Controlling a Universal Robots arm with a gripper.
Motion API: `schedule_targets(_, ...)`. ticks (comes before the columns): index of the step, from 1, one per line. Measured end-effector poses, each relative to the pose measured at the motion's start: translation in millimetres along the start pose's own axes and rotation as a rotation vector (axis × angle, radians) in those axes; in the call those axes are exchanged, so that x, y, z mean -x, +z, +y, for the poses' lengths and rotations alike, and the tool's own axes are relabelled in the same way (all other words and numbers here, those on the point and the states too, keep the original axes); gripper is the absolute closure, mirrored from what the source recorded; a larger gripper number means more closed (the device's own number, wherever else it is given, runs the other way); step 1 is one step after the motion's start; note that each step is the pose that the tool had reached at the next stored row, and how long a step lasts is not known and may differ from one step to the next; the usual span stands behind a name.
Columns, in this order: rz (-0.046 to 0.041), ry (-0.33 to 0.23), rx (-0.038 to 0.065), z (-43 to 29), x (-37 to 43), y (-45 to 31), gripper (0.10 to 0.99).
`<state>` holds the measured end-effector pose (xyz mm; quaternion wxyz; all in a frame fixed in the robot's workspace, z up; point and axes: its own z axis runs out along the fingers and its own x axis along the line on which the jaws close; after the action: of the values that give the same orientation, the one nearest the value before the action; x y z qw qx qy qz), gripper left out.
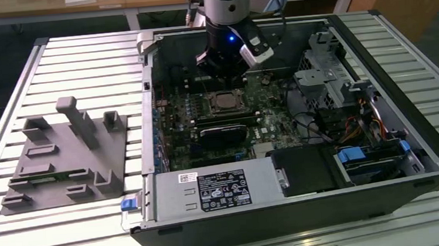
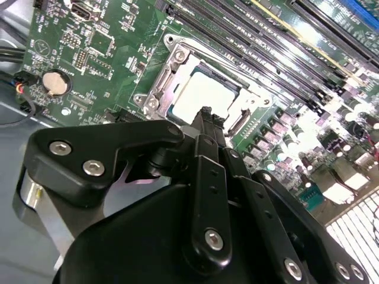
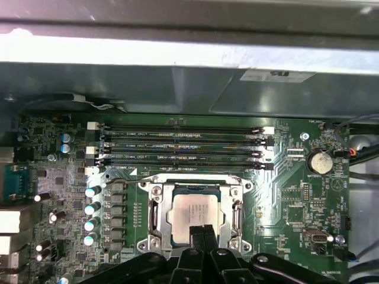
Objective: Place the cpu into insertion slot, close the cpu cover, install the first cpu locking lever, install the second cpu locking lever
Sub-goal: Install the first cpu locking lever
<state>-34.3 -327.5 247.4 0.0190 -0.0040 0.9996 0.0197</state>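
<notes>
Now cpu (image 3: 195, 213) sits under cpu cover (image 3: 155, 210); jaws together nearby.

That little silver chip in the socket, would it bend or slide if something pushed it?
Probably stiff: the cpu looks like a flat, metal-faced plate. It likely wouldn't slide, since the silver cpu cover lies closely around it. Its smooth, shiny face may be slippery to grip.
</notes>
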Motion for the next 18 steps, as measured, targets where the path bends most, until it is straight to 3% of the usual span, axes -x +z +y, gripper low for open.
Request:
schedule_targets(8, 0.0, 0.0, 0.0, 0.6, 0.5, -14.1, 0.98)
schedule_targets(13, -0.0003, 0.0, 0.0, 0.6, -0.8, -14.7, 0.98)
schedule_targets(18, -0.0013, 0.0, 0.001, 0.5, -11.6, -15.0, 0.98)
